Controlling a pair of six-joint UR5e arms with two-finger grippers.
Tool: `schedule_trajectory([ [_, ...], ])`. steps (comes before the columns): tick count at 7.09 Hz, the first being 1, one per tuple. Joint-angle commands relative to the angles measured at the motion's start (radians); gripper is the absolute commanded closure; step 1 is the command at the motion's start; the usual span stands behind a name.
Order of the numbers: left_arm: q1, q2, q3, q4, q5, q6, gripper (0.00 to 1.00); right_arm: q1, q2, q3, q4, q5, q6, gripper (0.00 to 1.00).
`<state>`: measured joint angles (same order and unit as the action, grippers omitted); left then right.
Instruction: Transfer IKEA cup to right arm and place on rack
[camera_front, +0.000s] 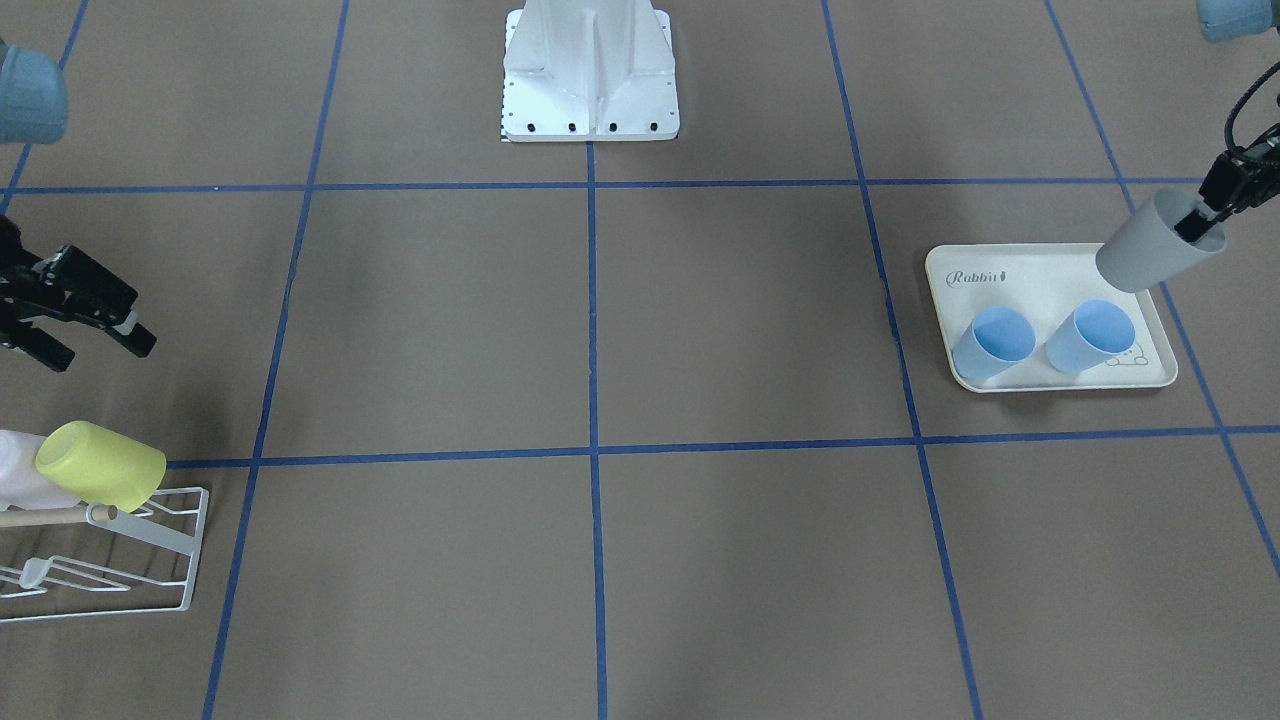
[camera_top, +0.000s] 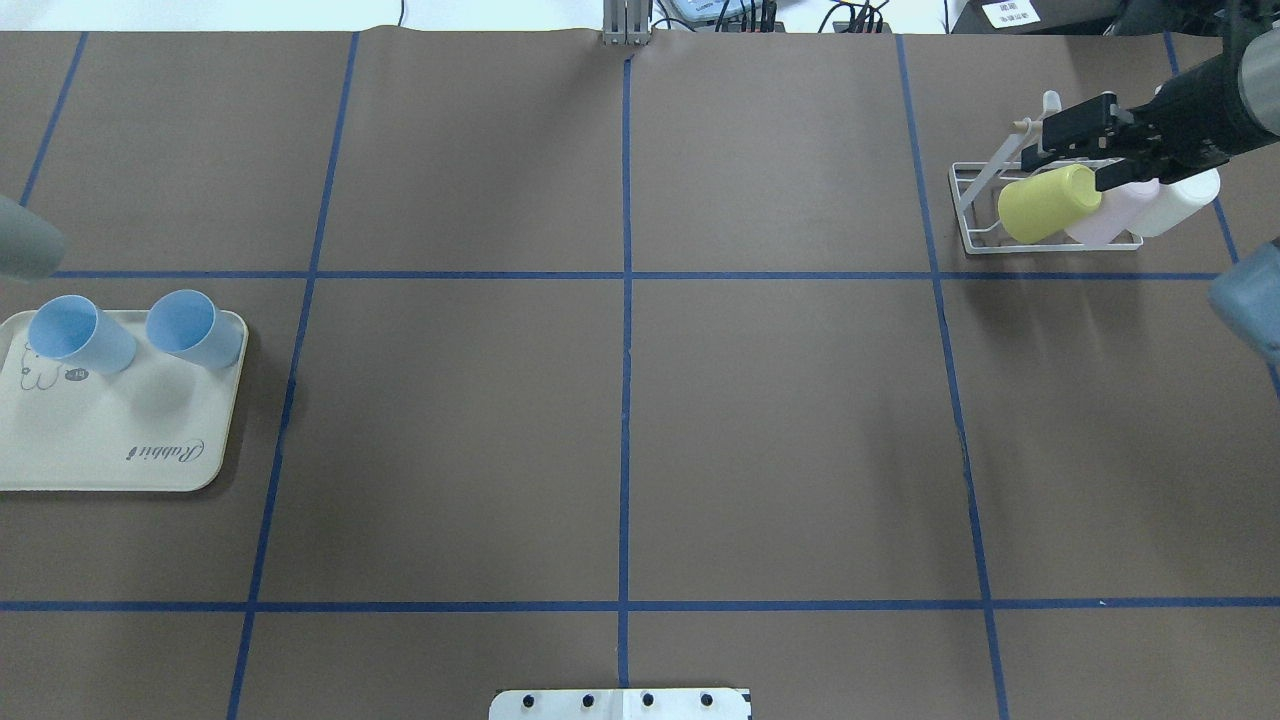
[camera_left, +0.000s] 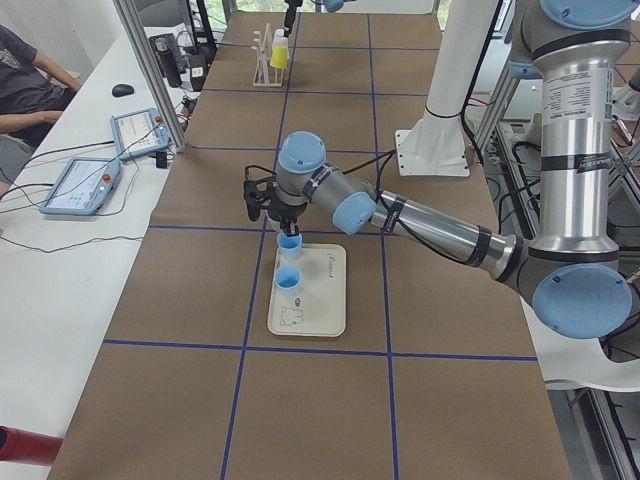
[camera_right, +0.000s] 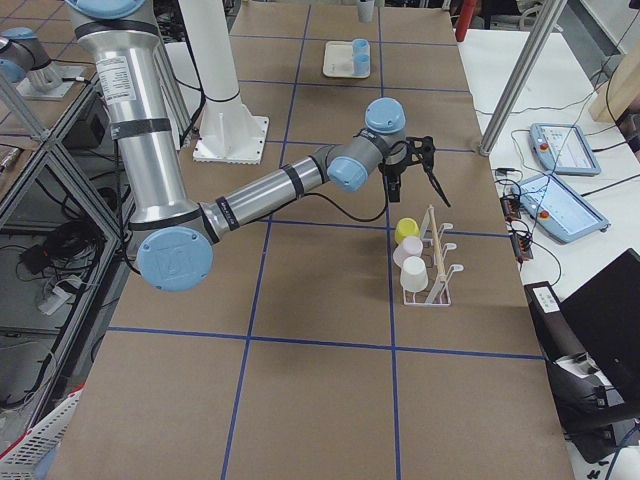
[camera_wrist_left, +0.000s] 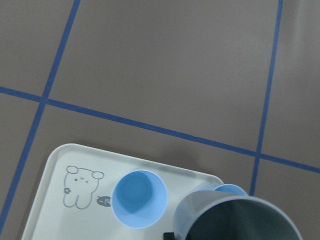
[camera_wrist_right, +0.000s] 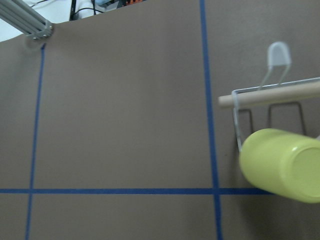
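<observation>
Grey cup (camera_front: 1150, 252) hangs tilted, rim pinched in the left claw (camera_front: 1200, 222). Right claw (camera_front: 92, 348), open and empty, sits far across the desk (camera_front: 640, 330) by the rack (camera_front: 190, 550).

The desk (camera_top: 780, 420) lies under brown paper, squared off by blue tape lines (camera_top: 626, 400), and the light comes evenly from above, leaving only soft shadows. Beside it stands a white side table (camera_left: 60, 290) with two control pads (camera_left: 80, 185), a mouse (camera_left: 122, 90) and loose cables, a silver frame post (camera_left: 150, 70) rising at its edge and a person (camera_left: 25, 85) seated there. At one end of that table sits what may be a black laptop (camera_right: 600, 320), cut off by the view.
</observation>
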<state>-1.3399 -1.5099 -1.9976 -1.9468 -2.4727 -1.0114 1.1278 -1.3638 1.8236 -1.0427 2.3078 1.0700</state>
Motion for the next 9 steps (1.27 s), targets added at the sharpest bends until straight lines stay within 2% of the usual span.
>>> schedule_trajectory([
  [1, 0.069, -0.095, 0.002, -0.130, -0.081, -0.260, 1.00, -0.090, 0.002, -0.001, 0.276, -0.004, 0.312, 0.01],
  [2, 0.138, -0.192, 0.019, -0.191, -0.072, -0.447, 1.00, -0.118, 0.003, -0.003, 0.399, -0.010, 0.434, 0.01],
  [3, 0.183, -0.261, 0.067, -0.287, -0.066, -0.552, 1.00, -0.159, 0.015, -0.003, 0.488, -0.043, 0.529, 0.01],
  [4, 0.245, -0.298, 0.115, -0.445, 0.010, -0.654, 1.00, -0.228, 0.044, 0.000, 0.563, -0.126, 0.626, 0.01],
  [6, 0.515, -0.340, 0.152, -0.761, 0.304, -0.927, 1.00, -0.348, 0.061, -0.003, 0.749, -0.302, 0.766, 0.01],
  [7, 0.557, -0.392, 0.207, -0.887, 0.375, -1.013, 1.00, -0.367, 0.068, -0.006, 0.823, -0.324, 0.792, 0.02],
  [8, 0.594, -0.456, 0.285, -1.057, 0.453, -1.164, 1.00, -0.367, 0.086, -0.001, 0.842, -0.324, 0.817, 0.02],
  [9, 0.658, -0.475, 0.354, -1.253, 0.565, -1.263, 1.00, -0.370, 0.106, 0.002, 0.843, -0.324, 0.827, 0.02],
])
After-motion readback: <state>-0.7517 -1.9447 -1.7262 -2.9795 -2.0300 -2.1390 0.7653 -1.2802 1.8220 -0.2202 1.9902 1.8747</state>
